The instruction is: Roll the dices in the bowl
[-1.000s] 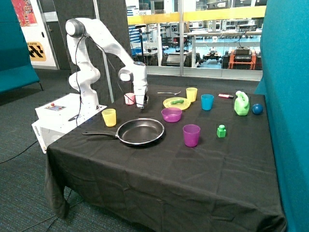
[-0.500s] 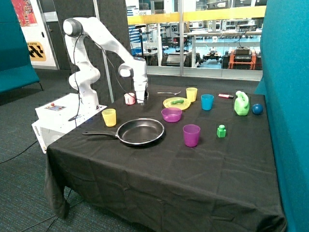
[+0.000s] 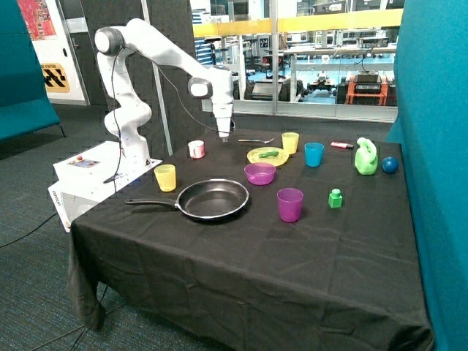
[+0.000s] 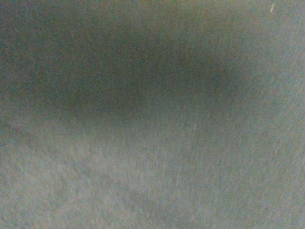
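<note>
Since the earlier frame the pincer (image 3: 225,136) has been lifted from beside the pink cup (image 3: 196,149) and carried right, toward the bowl (image 3: 259,173) at mid-desk. It should be centred over the bowl before release. Its grip cannot be told; no dice are discerned.

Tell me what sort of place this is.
Probably a robotics lab. A white robot arm stands beside a table draped in black cloth, its end effector above the table near a pink cup. Behind glass walls are workbenches with equipment.
</note>
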You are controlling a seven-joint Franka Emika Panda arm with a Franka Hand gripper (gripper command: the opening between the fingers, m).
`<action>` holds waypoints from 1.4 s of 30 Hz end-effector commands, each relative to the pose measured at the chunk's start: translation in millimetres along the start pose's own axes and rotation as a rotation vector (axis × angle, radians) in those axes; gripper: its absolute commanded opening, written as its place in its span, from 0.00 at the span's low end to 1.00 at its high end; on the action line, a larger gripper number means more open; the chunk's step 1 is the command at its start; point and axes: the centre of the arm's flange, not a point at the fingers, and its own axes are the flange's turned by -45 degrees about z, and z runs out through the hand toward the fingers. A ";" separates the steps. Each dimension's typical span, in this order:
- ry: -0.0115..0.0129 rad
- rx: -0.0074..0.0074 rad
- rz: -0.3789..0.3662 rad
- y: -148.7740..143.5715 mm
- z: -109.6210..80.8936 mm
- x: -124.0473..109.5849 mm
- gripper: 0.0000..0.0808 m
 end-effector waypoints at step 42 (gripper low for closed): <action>-0.0057 0.0033 0.326 181.7 -48.9 125.7 0.00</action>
